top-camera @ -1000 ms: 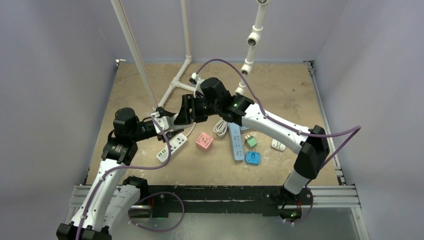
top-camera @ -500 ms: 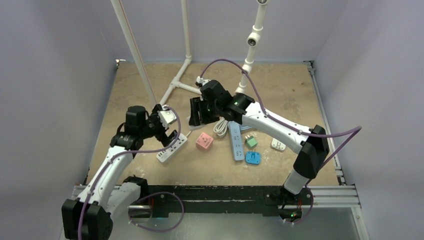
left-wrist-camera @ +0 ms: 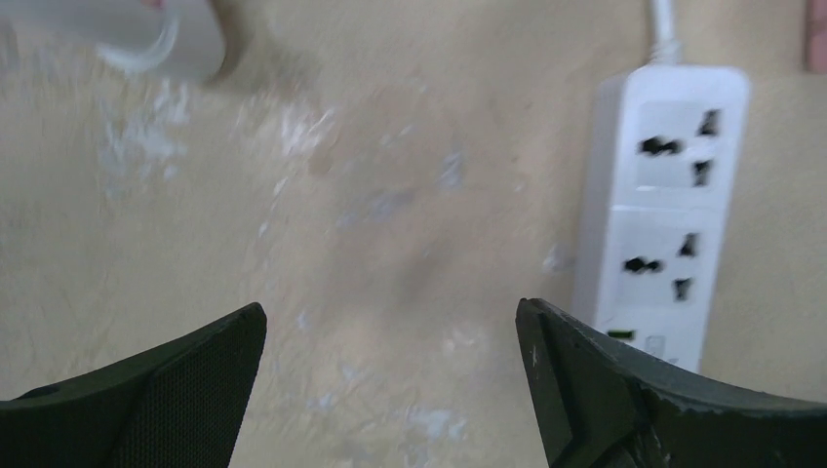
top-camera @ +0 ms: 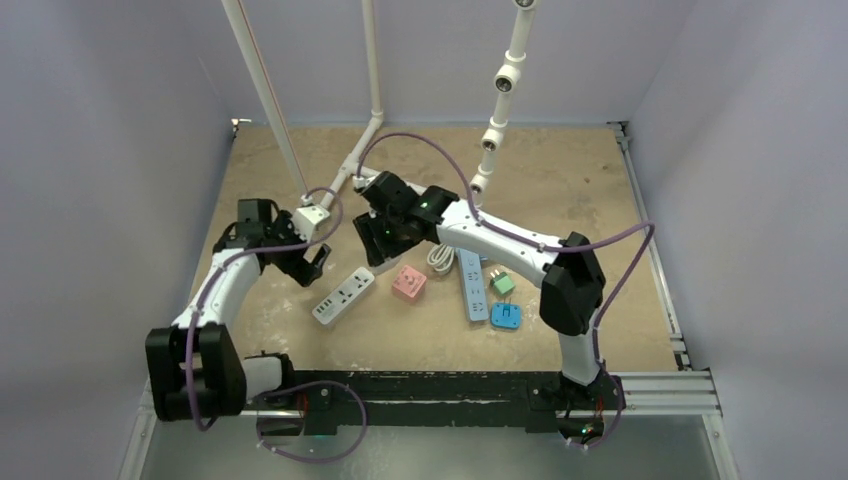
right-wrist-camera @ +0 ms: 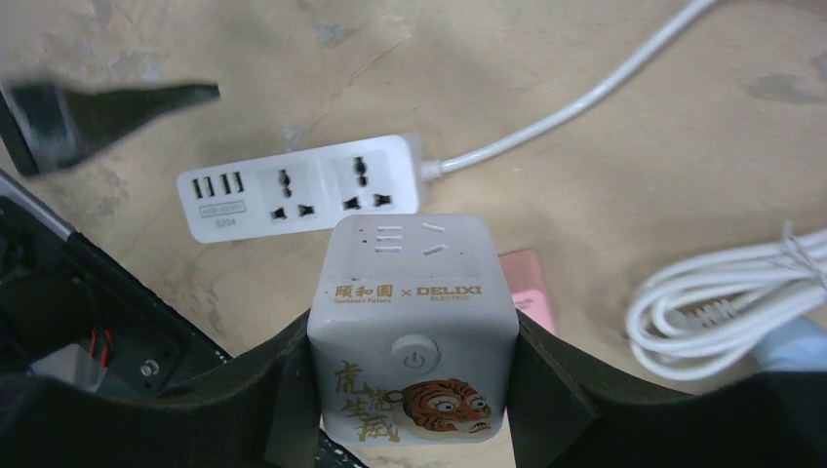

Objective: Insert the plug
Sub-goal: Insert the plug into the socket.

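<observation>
My right gripper is shut on a white cube socket with a tiger picture and a power button, held above the table. The cube is mostly hidden in the top view. A white power strip lies flat just below it and also shows in the right wrist view and the left wrist view. My left gripper is open and empty, low over bare table to the left of the strip. Loose plugs lie at the right: green, blue and white.
A pink cube, a coiled white cable and a blue power strip lie right of the white strip. White PVC pipes stand at the back. The table has purple walls around it.
My left arm has pulled back to the left, away from the right gripper, and stands open beside the white strip. My right gripper has moved down with the cube.
</observation>
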Controlling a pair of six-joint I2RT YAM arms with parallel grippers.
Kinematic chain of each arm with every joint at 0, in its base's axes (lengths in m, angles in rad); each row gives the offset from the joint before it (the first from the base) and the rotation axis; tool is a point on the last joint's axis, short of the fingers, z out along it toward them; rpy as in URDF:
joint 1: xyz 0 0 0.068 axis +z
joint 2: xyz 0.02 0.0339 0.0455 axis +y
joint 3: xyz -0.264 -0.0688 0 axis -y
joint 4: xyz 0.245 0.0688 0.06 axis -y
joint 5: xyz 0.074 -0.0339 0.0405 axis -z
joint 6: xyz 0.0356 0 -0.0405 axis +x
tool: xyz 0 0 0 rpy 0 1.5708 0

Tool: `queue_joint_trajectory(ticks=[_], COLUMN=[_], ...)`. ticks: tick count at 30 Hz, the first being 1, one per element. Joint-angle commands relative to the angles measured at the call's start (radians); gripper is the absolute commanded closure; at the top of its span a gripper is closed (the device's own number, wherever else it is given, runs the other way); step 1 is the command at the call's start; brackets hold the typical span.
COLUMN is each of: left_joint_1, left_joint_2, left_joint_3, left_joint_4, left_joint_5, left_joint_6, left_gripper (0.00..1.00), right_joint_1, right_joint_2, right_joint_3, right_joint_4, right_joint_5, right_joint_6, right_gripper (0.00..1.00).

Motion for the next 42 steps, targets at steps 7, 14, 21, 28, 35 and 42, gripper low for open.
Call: queue_joint_trajectory(ticks=[7,14,21,28,35,42], left_joint_1=[0.296,0.298,0.298,0.296,0.297,0.299], left_joint_2=[0.209,0.207,0.189,0.168,0.159,0.159], left_joint_3=[0.145,0.111,0.072,0.038,0.04,0.034], left_joint_4=[-0.251,-0.203,-0.169,-0.133,-0.135,-0.136], left_joint_5=[0.236,0.222,0.177,0.121,0.126,0.123], left_joint_6=[0.179,0.15,0.144,0.128,0.121,0.12], left_gripper=[0.01,0.01,0.01,0.01,0.01,0.01], right_joint_1=[0.094,0.101,0.102,0.107,0.107,0.107], right_joint_2=[0.115,0.186,0.253,0.29,0.295,0.308], right_joint_3=[0.164,0.258,0.337,0.37,0.366,0.391], right_joint_4=[-0.038,-0.095,-0.154,-0.19,-0.179,-0.185], right_joint_5=[0.01,-0.001,-0.013,0.009,0.017,0.028], right_joint_6=[-0.085,-0.123,-0.174,-0.196,-0.211,-0.228], right_gripper=[1.0,1.0,1.0,1.0,1.0,1.0])
